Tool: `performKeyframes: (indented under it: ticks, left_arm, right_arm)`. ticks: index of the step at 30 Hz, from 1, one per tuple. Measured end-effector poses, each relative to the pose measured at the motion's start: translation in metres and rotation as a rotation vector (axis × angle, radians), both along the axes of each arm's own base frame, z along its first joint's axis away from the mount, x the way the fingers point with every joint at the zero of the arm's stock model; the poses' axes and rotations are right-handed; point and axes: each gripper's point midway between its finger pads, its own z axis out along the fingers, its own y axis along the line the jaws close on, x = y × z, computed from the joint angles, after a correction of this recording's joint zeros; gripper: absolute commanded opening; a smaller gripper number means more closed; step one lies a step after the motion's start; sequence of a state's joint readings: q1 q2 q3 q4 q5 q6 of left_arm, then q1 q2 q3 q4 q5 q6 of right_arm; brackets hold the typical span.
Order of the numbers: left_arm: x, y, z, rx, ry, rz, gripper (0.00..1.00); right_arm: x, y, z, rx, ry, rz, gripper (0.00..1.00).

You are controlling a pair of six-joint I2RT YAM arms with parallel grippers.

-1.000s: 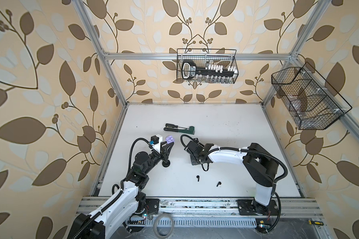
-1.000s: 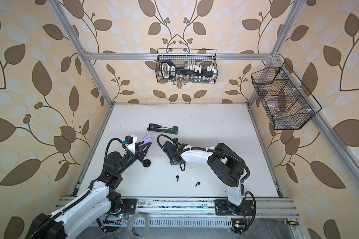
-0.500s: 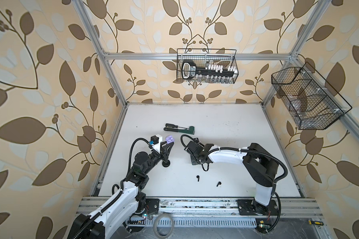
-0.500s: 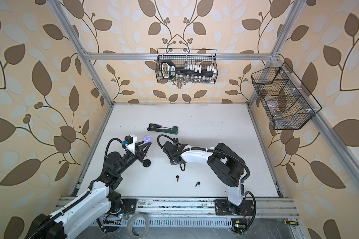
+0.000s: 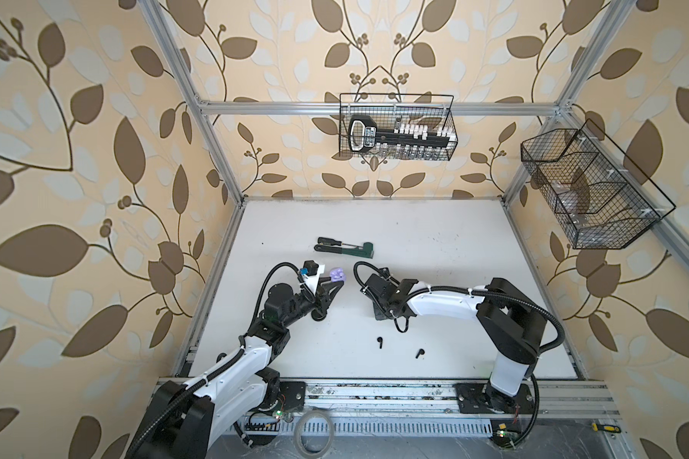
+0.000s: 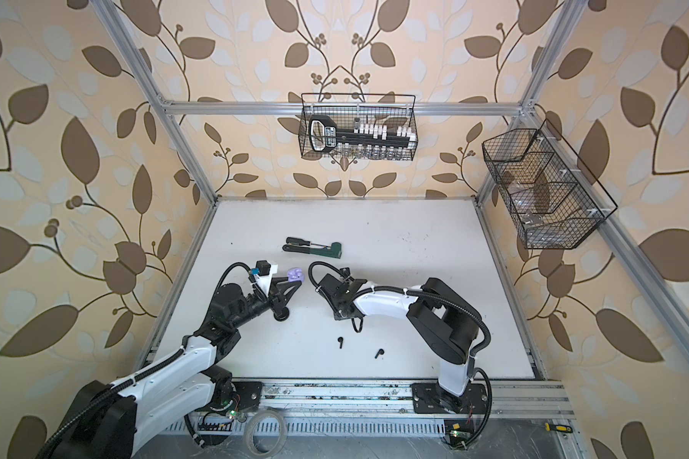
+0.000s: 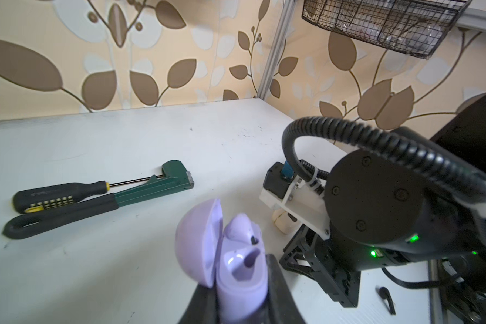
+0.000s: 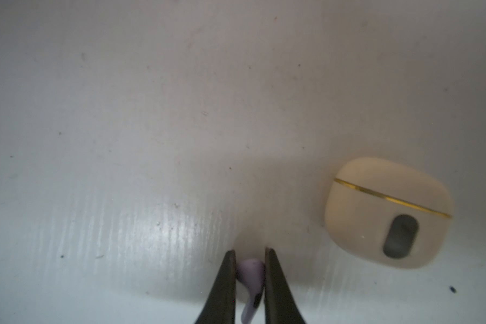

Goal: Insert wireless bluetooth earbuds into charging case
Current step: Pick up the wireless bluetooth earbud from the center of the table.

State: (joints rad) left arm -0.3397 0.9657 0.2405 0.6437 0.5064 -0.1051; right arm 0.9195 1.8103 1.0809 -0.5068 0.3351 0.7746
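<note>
My left arm (image 5: 235,363) reached forward from its base with the elbow bent, and my left gripper (image 5: 333,284) pointed ahead, its fingers clamped on the two sides of the open lilac case (image 7: 242,275). My right arm (image 5: 442,306) was stretched low toward my left side, with the wrist turned downward. My right gripper (image 8: 249,254) had both fingers pinched on a lilac earbud (image 8: 251,273).

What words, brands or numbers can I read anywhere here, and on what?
Nothing can be read for certain.
The label on the black tool in the wire basket: too small to read.
Faint marking on the screwdriver handle: blurred.
On the lilac case and cream case: no text visible.
</note>
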Motion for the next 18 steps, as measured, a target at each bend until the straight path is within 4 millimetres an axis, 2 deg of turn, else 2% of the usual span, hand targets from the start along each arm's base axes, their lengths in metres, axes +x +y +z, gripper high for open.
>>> performKeyframes:
  ticks: [4,11,18]
  left_arm:
    - [0.001,-0.015,0.001,0.019,0.004,-0.068,0.00]
    - [-0.017,-0.038,-0.008,0.088,-0.023,-0.164,0.00]
    - [-0.016,-0.047,-0.021,0.173,-0.051,-0.138,0.00]
  right_arm:
    - [0.000,-0.008,0.013,0.027,-0.026,-0.028,0.14]
    - [0.003,-0.016,0.039,0.089,-0.082,-0.072,0.13]
    - [0.003,-0.020,0.059,0.137,-0.126,-0.107,0.12]
